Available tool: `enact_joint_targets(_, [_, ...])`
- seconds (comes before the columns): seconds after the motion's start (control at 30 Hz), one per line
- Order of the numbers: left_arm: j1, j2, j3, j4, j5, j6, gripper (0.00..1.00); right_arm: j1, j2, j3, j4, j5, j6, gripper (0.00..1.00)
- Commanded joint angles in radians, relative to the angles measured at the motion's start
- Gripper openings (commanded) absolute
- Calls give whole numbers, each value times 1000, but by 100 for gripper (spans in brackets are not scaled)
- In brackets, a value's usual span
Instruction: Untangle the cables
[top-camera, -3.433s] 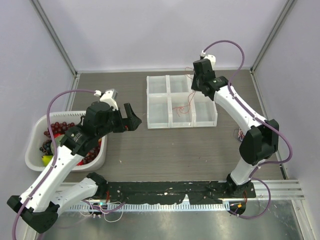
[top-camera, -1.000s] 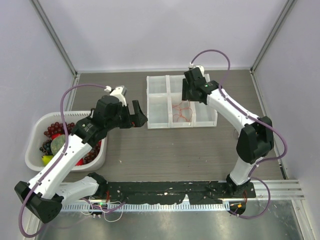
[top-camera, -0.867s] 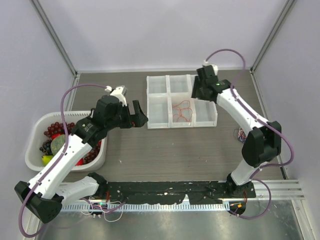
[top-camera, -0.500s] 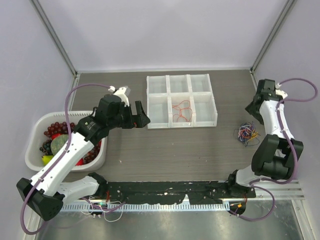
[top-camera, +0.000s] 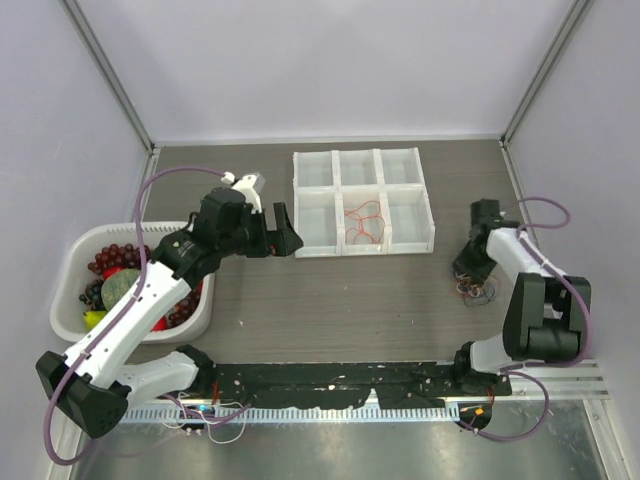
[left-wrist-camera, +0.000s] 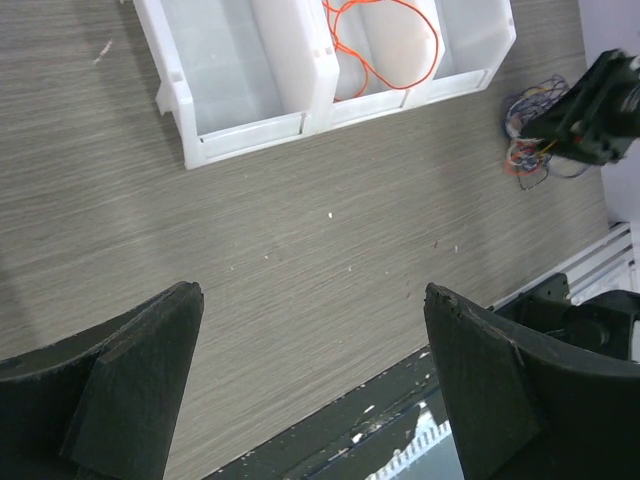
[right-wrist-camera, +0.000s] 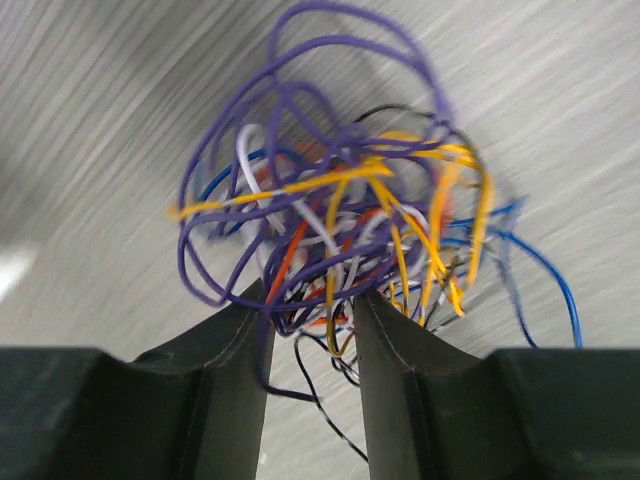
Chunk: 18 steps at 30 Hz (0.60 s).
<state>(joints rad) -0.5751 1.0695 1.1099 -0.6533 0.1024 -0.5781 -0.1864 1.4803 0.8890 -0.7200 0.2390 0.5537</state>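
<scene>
Purple, yellow, orange cables (right-wrist-camera: 340, 220): one round clump, no long axis, right side of table | right gripper (right-wrist-camera: 310, 312) directly on it, jaws half-closed, lower strands in the gap, firm pinch not evident | left gripper (left-wrist-camera: 312, 295) spread wide, empty, well apart.

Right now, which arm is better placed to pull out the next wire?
Right: the right pincer straddles the tangle of cables, strands between its fingers. The left pincer hangs open near the bins, far from that tangle.
</scene>
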Motion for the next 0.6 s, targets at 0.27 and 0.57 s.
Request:
enact_joint_targets(0.27, [1,95,-77,109,144,-230,91,711,-275,-187,319,-524,224,47])
enact_joint_targets(0.57, [-90,133,-240,268,146,-480,86,731,-356,-70,156,-507,71,59])
